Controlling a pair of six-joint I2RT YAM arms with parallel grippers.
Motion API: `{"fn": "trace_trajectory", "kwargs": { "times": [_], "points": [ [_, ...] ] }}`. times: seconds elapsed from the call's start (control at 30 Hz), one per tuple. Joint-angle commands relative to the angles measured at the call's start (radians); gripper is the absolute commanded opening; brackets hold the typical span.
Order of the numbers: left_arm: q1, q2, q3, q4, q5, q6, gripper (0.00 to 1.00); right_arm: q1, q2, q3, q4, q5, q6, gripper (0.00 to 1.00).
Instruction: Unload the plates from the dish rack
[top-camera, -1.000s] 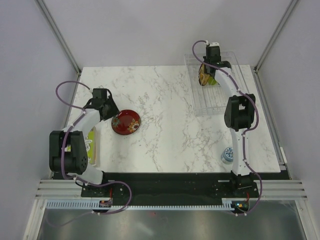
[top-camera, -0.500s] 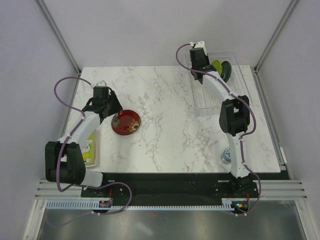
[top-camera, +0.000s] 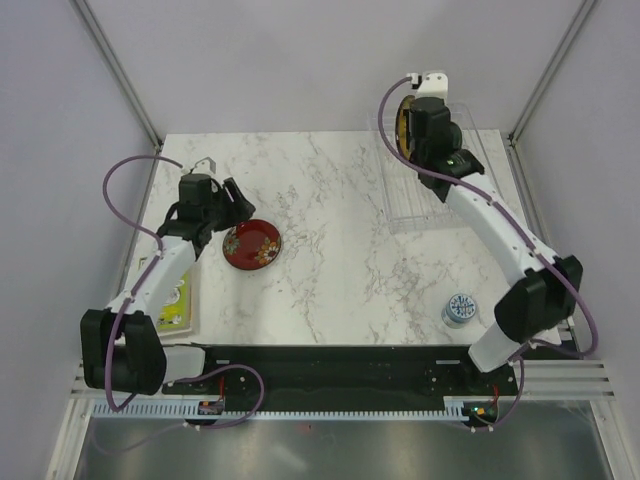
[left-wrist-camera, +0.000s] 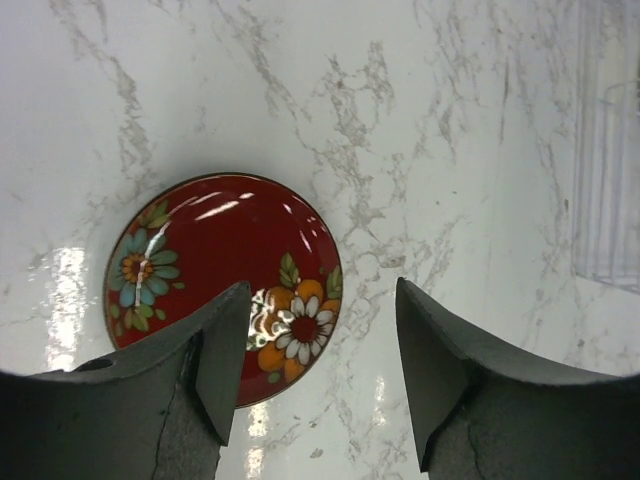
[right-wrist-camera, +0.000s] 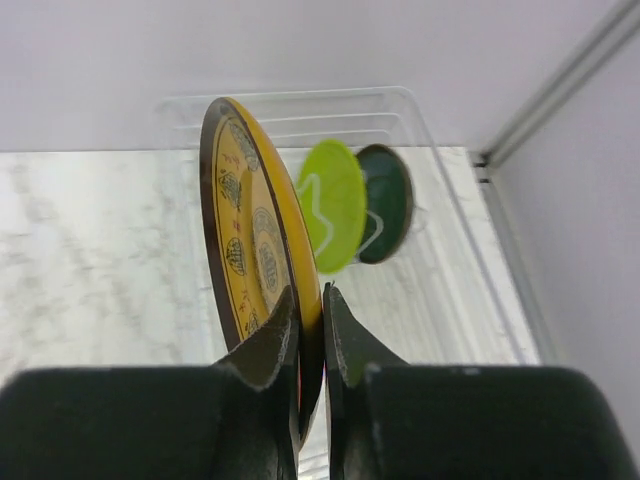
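Observation:
The dark red floral plate (top-camera: 252, 244) lies flat on the marble table, and it also shows in the left wrist view (left-wrist-camera: 200, 250). My left gripper (top-camera: 228, 198) is open and empty, well above the table near that plate's edge (left-wrist-camera: 320, 290). My right gripper (right-wrist-camera: 308, 295) is shut on the rim of the yellow patterned plate (right-wrist-camera: 250, 230) and holds it upright above the far end of the clear dish rack (top-camera: 430, 200). In the top view the yellow plate (top-camera: 402, 120) is beside the gripper (top-camera: 412, 125). The lime green plate (right-wrist-camera: 333, 205) and the dark teal plate (right-wrist-camera: 388, 203) stand upright in the rack (right-wrist-camera: 440, 290).
A small blue-and-white cup (top-camera: 458, 309) stands at the near right, by the right arm's base. A flat green-yellow rectangular item (top-camera: 176, 300) lies at the table's left edge under the left arm. Frame posts stand at the back corners.
My right gripper has lifted the yellow plate up out of the rack, and its arm has swung out to the right. My left arm has stretched out, its gripper still by the red plate.

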Motion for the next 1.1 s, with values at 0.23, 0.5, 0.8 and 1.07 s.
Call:
{"fn": "trace_trajectory", "kwargs": {
  "times": [0.23, 0.5, 0.8, 1.07],
  "points": [
    [-0.028, -0.096, -0.190, 0.385, 0.343, -0.163, 0.67, 0.052, -0.224, -0.448, 0.213, -0.721, 0.522, 0.05],
    [-0.049, -0.130, -0.297, 0.548, 0.420, -0.252, 0.67, 0.116, -0.180, -0.576, 0.442, -0.849, 0.685, 0.04],
    [-0.054, -0.136, -0.417, 0.685, 0.406, -0.307, 0.67, 0.176, -0.127, -0.644, 0.663, -0.956, 0.838, 0.05],
    [-0.056, -0.170, -0.434, 0.740, 0.386, -0.335, 0.67, 0.204, -0.123, -0.696, 0.720, -0.947, 0.872, 0.04]
  ]
}}
